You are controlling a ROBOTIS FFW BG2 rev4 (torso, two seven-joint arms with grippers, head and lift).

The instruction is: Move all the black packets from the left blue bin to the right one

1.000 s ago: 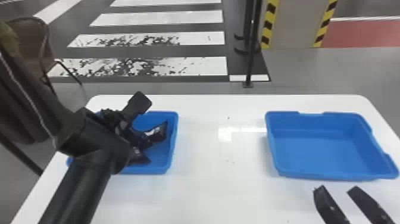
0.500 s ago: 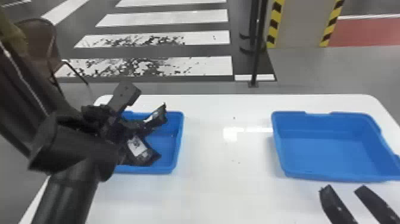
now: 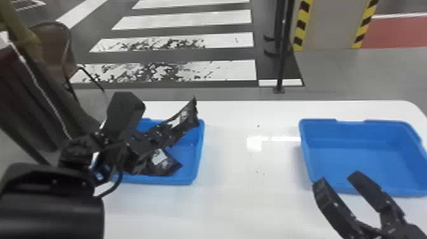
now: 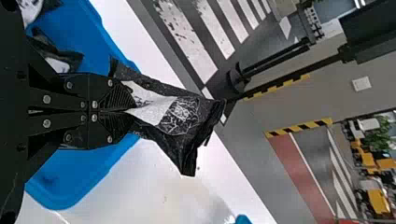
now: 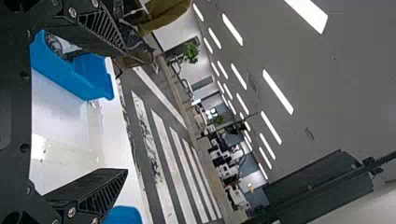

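Black packets, then, and the head view has one held packet point(image 3: 186, 119) up at centre-left of the frame, pinched firmly in the left gripper point(image 3: 167, 137), its free end above the rim of the left bin point(image 3: 197, 152). Below it another packet point(image 3: 165, 163) lies in that bin, so the source side isn't finished. Over at the right of the frame sits the right bin point(image 3: 359, 159), its blue floor showing bare, and the score there looks like nought: no delivery made, as far as can be judged. The right gripper point(image 3: 337, 178), lower right, has its jaws wide apart with nothing between them, at that bin's near edge.

Across to the left wrist view, and what a clean grip! The jaws are closed on one end of the packet, the rest fanning out at mid-frame. Upper left, dark packaging point(image 4: 58, 58) lies in the blue bin, with more point(image 4: 30, 9) at the corner, so probably two or more still to go after this one.

Right wrist view now: wide jaws again, one finger at upper left, the other at lower left, and a packet point(image 5: 53, 44) inside the left bin. Early days, it seems; the carry across comes next.
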